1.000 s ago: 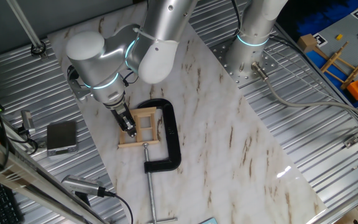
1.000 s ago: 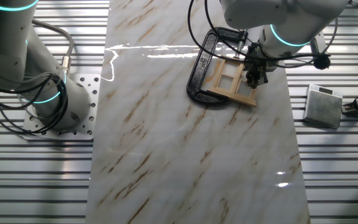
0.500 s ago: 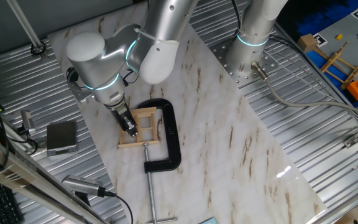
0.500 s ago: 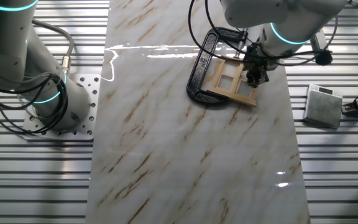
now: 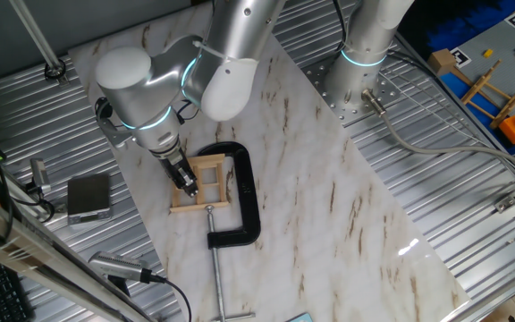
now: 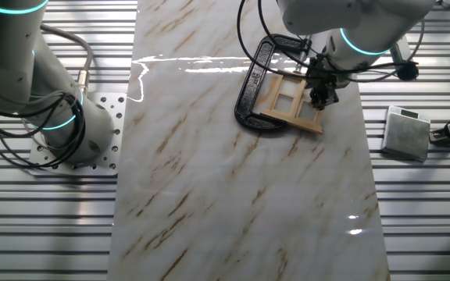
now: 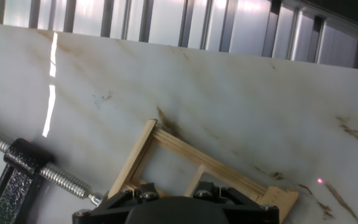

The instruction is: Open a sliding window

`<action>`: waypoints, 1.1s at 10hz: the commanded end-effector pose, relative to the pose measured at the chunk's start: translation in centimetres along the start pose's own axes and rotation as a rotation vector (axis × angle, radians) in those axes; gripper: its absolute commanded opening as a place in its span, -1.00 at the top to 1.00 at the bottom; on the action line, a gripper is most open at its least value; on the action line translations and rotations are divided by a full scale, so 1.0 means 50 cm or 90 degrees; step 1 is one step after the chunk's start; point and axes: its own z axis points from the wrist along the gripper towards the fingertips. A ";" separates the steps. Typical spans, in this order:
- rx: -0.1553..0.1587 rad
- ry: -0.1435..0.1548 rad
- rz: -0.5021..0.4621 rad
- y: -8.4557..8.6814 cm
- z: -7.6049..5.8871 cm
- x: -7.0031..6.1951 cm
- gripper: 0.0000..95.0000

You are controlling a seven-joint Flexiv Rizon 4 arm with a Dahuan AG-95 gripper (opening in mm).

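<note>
The sliding window (image 5: 211,165) is a small light wooden frame with thin crossbars, lying flat on the marble board. It is held inside a black C-clamp (image 5: 244,192). It also shows in the other fixed view (image 6: 291,100) and in the hand view (image 7: 185,158). My gripper (image 5: 186,185) points down onto the window's left part, its fingers close together and the tip touching the wood. In the other fixed view my gripper (image 6: 319,100) is at the window's right side. In the hand view only the gripper's black body (image 7: 179,213) shows; the fingertips are hidden.
The clamp's screw and handle (image 5: 219,282) run toward the board's front edge. A grey metal box (image 5: 88,197) sits on the ribbed table left of the board. A second arm's base (image 5: 358,82) stands at the back right. A wooden rack toy (image 5: 488,89) lies far right.
</note>
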 end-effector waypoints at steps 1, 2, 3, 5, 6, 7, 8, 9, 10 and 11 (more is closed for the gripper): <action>0.008 0.002 -0.007 0.000 0.001 0.001 0.20; 0.011 0.003 -0.010 0.000 0.002 0.002 0.20; 0.013 0.003 -0.011 0.000 0.002 0.002 0.20; 0.013 0.003 -0.012 0.000 0.002 0.002 0.20; 0.013 0.003 -0.013 0.000 0.003 0.001 0.20; 0.013 0.003 -0.014 0.000 0.003 0.001 0.20; 0.014 0.004 -0.017 0.000 0.005 0.000 0.20; 0.014 0.005 -0.019 0.000 0.006 -0.002 0.20; 0.014 0.005 -0.020 0.000 0.008 -0.004 0.20; 0.014 0.005 -0.021 0.001 0.010 -0.006 0.20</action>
